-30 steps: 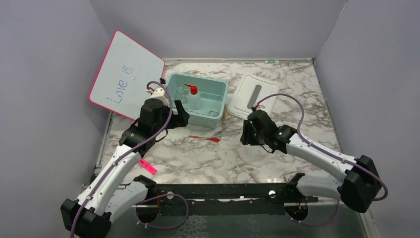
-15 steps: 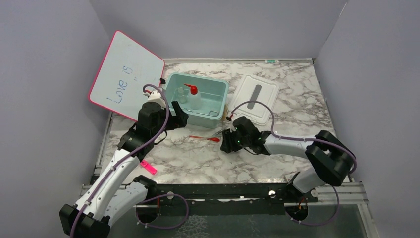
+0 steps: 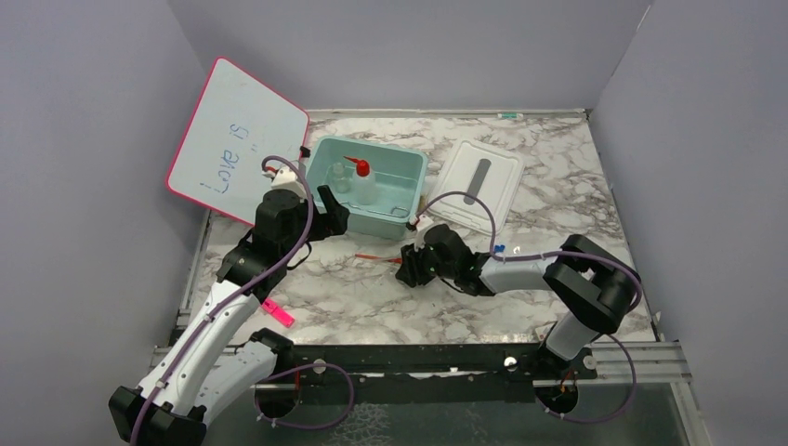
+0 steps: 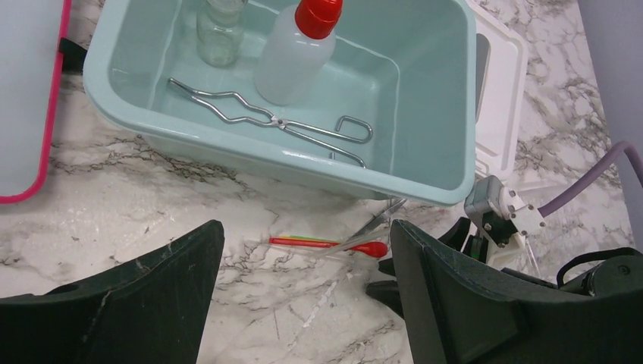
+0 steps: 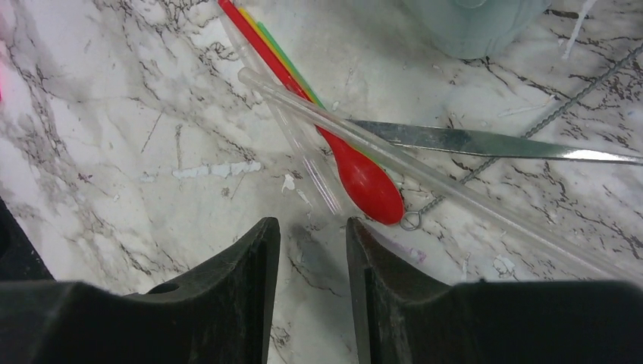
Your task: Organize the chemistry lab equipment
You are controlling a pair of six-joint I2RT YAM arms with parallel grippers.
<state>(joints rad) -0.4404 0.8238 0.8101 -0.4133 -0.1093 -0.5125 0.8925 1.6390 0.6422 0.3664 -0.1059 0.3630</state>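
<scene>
Inside my teal bin [image 4: 425,189] I count one squeeze bottle [image 4: 296,61], one pair of wire tongs [image 4: 273,121] and one clear jar [image 4: 220,38] that I can make out. Just in front of the bin lie one red spoon [image 5: 368,186], two clear rods [image 5: 425,173] and one flat metal blade [image 5: 485,142]. A yellow and a green strip run along the spoon's handle; I can't tell if they are separate pieces. Right of the bin is one white lid [image 3: 479,181]. Left of it is one whiteboard [image 3: 237,139], and well in front and to the left is one pink marker [image 3: 277,312].
</scene>
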